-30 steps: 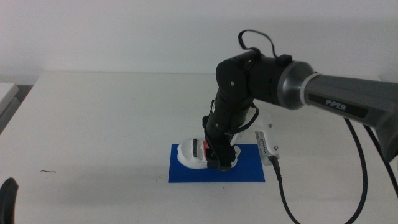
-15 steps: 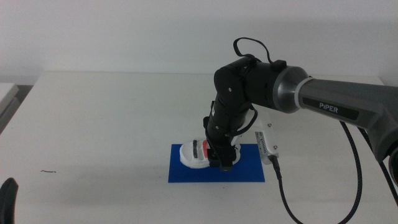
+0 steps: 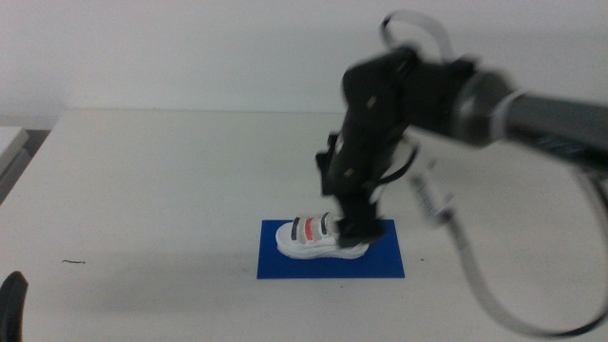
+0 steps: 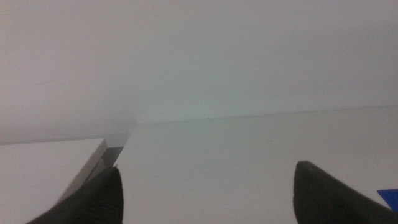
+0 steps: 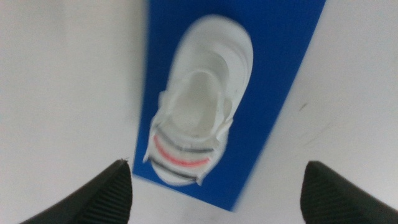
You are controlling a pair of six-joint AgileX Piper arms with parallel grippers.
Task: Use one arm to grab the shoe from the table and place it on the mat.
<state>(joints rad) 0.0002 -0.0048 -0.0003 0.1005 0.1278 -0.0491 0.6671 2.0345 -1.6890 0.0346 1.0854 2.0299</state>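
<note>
The white shoe (image 3: pixel 318 239) with black and red straps stands on the blue mat (image 3: pixel 285 267) on the white table (image 3: pixel 142 171). My right gripper (image 3: pixel 359 224) hangs just above the shoe's right end, blurred with motion. In the right wrist view the shoe (image 5: pixel 202 106) lies on the mat (image 5: pixel 280 74) beyond my right gripper (image 5: pixel 216 180), whose jaws are wide apart and hold nothing. My left gripper (image 4: pixel 208 169) is open and empty; it waits at the bottom left edge of the middle view (image 3: pixel 11 306).
A small dark speck (image 3: pixel 74 261) lies on the table left of the mat. A white surface (image 3: pixel 9 142) adjoins the table's far left edge. A corner of the mat (image 4: pixel 388 196) shows in the left wrist view.
My right gripper has let go of the shoe and risen off it, swinging a little right. The shoe now stands on the mat, its right end still partly hidden by the gripper. The left arm has not moved.
</note>
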